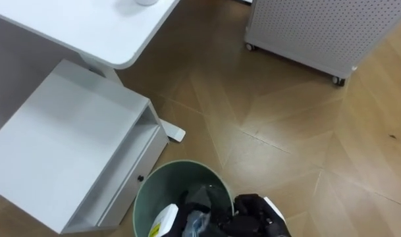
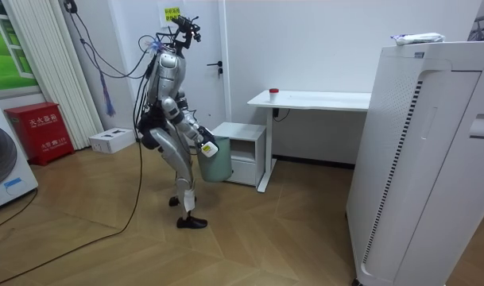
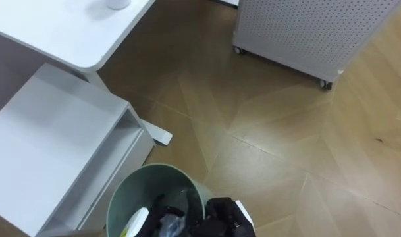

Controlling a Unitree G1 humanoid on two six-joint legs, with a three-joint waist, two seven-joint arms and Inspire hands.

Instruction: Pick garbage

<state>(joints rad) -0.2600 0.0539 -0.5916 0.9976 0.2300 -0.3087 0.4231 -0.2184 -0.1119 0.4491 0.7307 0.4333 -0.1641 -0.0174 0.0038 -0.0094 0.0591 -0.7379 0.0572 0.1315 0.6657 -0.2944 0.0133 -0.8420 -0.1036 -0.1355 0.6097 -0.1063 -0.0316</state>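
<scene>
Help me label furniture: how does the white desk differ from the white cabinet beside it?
The desk is a thin top with a rounded corner, standing higher; the cabinet is a low box tucked partly beneath it. The cabinet has an open shelf and drawer; the desk shows none. Both are white.

Below me the brown herringbone wooden floor carries a pale green round plastic bin, standing just beside a low white cabinet with an open shelf. The flat white foot of the white desk rests on the boards behind them. A white perforated metal unit on small casters stands well apart.
</scene>
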